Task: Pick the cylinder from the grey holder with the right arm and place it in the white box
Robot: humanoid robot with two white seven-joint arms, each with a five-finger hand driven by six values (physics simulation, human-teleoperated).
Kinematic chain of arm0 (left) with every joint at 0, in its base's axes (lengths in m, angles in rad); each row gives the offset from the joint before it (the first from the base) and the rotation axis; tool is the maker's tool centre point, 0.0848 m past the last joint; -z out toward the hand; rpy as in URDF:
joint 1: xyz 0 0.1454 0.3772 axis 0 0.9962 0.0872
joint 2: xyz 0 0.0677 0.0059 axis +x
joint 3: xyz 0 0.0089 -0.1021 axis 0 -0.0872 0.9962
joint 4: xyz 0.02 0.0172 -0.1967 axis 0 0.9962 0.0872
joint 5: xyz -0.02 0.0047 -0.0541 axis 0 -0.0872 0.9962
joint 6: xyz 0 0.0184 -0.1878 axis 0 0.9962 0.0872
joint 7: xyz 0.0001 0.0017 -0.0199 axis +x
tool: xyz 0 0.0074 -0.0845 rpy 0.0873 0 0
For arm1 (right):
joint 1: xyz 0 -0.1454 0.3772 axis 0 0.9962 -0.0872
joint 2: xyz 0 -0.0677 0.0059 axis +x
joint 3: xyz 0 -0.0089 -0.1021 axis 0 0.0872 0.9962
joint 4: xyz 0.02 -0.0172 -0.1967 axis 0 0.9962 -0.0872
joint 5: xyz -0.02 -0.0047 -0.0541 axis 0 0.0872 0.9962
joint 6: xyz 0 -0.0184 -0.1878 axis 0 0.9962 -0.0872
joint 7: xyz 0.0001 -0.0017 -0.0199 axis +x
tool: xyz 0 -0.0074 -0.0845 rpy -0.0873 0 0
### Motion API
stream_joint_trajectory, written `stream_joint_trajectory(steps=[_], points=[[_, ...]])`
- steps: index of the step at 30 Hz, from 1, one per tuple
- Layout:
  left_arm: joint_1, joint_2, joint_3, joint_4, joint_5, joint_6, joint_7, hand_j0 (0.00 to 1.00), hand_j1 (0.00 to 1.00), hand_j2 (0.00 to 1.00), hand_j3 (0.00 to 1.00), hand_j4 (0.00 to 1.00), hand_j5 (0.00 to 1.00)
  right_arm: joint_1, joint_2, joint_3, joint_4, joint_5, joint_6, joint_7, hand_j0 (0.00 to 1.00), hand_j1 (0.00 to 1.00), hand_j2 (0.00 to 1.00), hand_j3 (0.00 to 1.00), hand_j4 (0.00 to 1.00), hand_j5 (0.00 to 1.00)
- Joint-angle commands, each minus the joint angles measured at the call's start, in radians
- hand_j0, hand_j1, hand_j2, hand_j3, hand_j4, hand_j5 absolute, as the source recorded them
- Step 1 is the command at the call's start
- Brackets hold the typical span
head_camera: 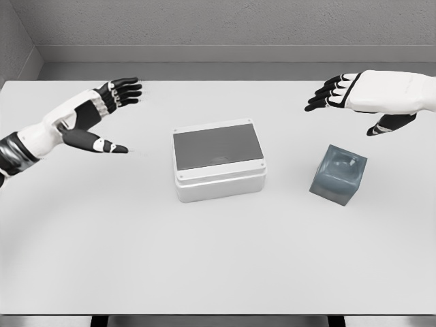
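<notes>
- One pale table (218, 272) fills the view, its near half bare.
- One grey holder (338, 174) sits right of centre, a small translucent blue-grey cube turned with a corner toward the camera.
- One cylinder (349, 162) shows in the holder's top, a small round grey shape sunk into the block; only its upper end can be made out, faintly, so its full form is hard to tell.
- One white box (219, 161) stands at the middle of the table, well apart from the holder on its left. It is rectangular with rounded corners, a dark grey inner surface inside a white rim, and a small screw dot at each corner.
- Two hands are in view, both above the table's far half.
- The left hand (102, 112) is at the far left, fingers spread and loose, thumb pointing toward the box, grasping nothing.
- The right hand (361, 99) hovers beyond and above the holder, not touching it, its dark fingers extended toward the left, thumb hanging down, released and empty.
</notes>
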State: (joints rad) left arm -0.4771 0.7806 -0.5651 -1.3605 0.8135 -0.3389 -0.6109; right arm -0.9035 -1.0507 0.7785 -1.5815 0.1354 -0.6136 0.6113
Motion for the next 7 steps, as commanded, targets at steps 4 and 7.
stream_joint_trajectory(steps=[4,7], points=[[0.011,0.112,0.067,0.000,0.010,-0.037,0.000,1.00,1.00,1.00,1.00,1.00,1.00,0.000,0.000,-0.001,0.000,-0.005,0.003,0.000,1.00,1.00,1.00,1.00,1.00,1.00],[0.045,0.140,0.116,0.000,0.009,-0.037,0.000,1.00,1.00,1.00,1.00,1.00,1.00,0.000,0.001,-0.001,0.001,-0.005,0.003,0.000,1.00,1.00,1.00,1.00,1.00,1.00]])
